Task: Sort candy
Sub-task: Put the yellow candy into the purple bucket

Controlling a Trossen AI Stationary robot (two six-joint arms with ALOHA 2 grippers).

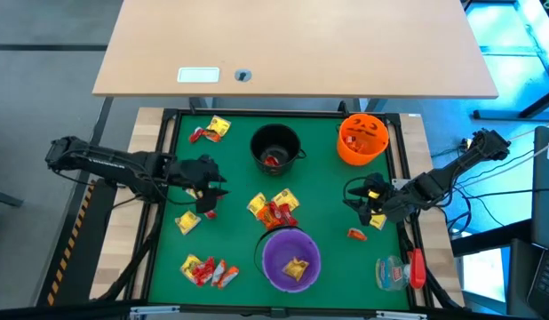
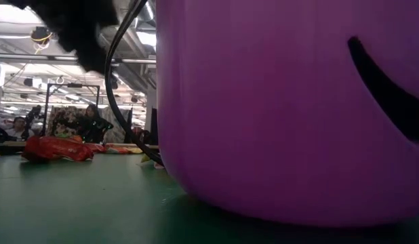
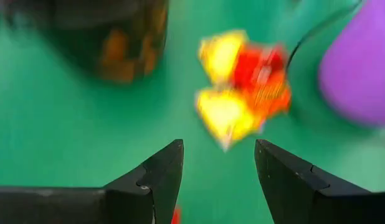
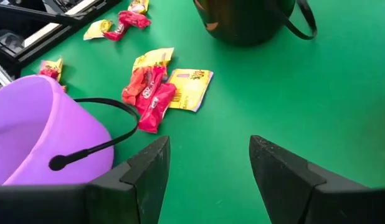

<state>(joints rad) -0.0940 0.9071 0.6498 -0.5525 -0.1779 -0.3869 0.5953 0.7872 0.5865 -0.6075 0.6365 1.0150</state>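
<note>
High view: small shiny yellow, red and orange wrapped candy (image 1: 273,210) is scattered on the green tabletop (image 1: 323,191) between a black bucket (image 1: 275,148), orange bucket (image 1: 362,139) and purple bucket (image 1: 290,258).

Left wrist view: the left tool (image 3: 218,171) is seen released, empty.

Right wrist view: the right tool (image 4: 209,169) is seen released, empty.

The table (image 1: 328,191) is covered in bright green, and the candy (image 1: 274,210) scattered on it shines yellow, red and orange. Three buckets stand out: one purple (image 1: 291,258) with a black smile pattern, one black (image 1: 275,147), one orange (image 1: 362,139) with dark face markings.
</note>
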